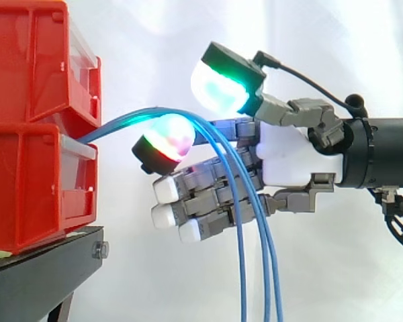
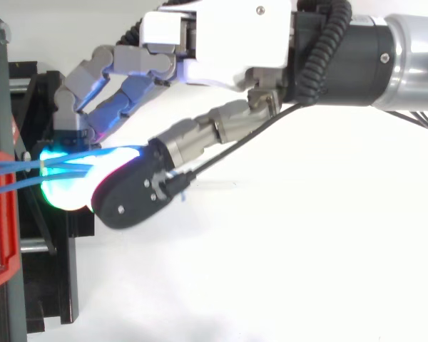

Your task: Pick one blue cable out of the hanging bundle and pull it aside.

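Two glowing pads (image 1: pixel 218 84) of the robot hand (image 1: pixel 292 157) stand well apart, one green and raised, the other red and cyan below it. The robot hand is therefore spread and pinches nothing, and its other fingers (image 1: pixel 208 201) lie straight and close together underneath. The blue cables (image 1: pixel 242 221) run through that gap. They come out between the red bins (image 1: pixel 33 67), arch over the lower pad, touching it or just above it, and drop in front of the fingers. I can make out at least three thin, glossy strands lying close side by side. To my eye the main risk is the bunching: closing the pads here would likely trap the whole bundle rather than one strand, and a pull aside would then drag them all. A cable this thin and slick could also slide off the rounded pad. A hard tug might strain the spot where the cables leave the bins above the black stand (image 1: pixel 40 268).
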You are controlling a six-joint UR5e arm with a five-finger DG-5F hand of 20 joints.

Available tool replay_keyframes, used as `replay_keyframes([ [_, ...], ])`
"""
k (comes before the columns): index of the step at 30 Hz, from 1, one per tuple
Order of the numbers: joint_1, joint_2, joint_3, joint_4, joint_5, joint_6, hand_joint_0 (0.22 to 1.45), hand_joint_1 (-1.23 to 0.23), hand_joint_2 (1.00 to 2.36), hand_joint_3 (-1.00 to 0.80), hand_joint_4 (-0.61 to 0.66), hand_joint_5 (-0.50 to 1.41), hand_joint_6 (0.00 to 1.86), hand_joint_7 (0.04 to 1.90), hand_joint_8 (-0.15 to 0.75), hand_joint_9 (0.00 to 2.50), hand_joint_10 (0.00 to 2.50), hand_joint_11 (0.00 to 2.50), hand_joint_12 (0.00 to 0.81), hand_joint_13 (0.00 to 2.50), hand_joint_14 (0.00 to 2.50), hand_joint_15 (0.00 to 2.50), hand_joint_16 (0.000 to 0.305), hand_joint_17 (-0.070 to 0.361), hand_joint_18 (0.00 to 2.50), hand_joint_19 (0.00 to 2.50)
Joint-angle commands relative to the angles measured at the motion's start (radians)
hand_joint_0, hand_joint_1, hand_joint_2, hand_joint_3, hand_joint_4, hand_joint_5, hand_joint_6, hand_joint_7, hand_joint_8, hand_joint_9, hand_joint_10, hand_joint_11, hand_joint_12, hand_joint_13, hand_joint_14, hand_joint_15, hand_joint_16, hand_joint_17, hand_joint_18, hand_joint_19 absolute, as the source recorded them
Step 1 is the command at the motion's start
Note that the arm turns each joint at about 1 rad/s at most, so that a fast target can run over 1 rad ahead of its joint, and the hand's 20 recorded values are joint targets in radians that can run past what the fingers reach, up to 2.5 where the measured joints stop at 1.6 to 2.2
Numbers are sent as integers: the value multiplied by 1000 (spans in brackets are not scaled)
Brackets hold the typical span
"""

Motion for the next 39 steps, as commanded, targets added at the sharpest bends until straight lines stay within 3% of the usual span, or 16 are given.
replay_keyframes([
  [1, -5, 8, 0, -4, -6, -7, 504, -433, 1000, -500, 82, -121, 879, 718, 244, 825, 11, 381, 251, 627, 12, 309, 37, 83, 534, 384],
  [3, -10, 7, 0, -4, -6, -9, 582, -438, 1000, -500, 47, -121, 887, 789, 226, 822, 12, 386, 234, 621, 13, 322, 33, 75, 507, 397],
  [6, -13, 8, 0, -4, -7, -9, 597, -561, 1013, -345, 47, -128, 902, 911, 233, 801, 14, 399, 240, 621, 13, 326, 33, 75, 510, 397],
  [9, -13, 8, 0, -4, -10, -11, 609, -644, 1016, -266, 51, -135, 943, 834, 236, 781, 13, 413, 242, 620, 15, 329, 34, 76, 514, 387],
  [13, -15, 8, 0, -4, -12, -14, 653, -767, 1016, -224, -68, -148, 977, 813, 238, 754, 13, 420, 242, 617, 14, 319, 34, 77, 543, 366],
  [18, -15, 7, 0, -4, -12, -18, 724, -836, 1012, -313, -166, -154, 981, 892, 230, 750, 15, 426, 240, 614, 13, 303, 34, 76, 562, 349],
  [22, -15, 7, 0, -4, -12, -23, 715, -872, 1000, -500, -144, -157, 980, 856, 216, 768, 13, 424, 235, 622, 13, 304, 33, 73, 584, 344],
  [26, -15, 7, -1, -4, -12, -38, 568, -778, 1000, -500, 41, -132, 948, 773, 218, 798, 13, 420, 238, 626, 13, 321, 34, 76, 576, 383],
  [36, -13, 7, -3, -4, -9, -60, 552, -408, 1001, -500, 23, -100, 894, 852, 234, 913, 13, 402, 245, 643, 16, 350, 37, 83, 545, 465],
  [39, -15, 8, -3, -2, -10, -60, 580, -475, 1013, -355, 20, -95, 889, 955, 231, 917, 13, 413, 244, 648, 14, 352, 36, 82, 542, 464],
])
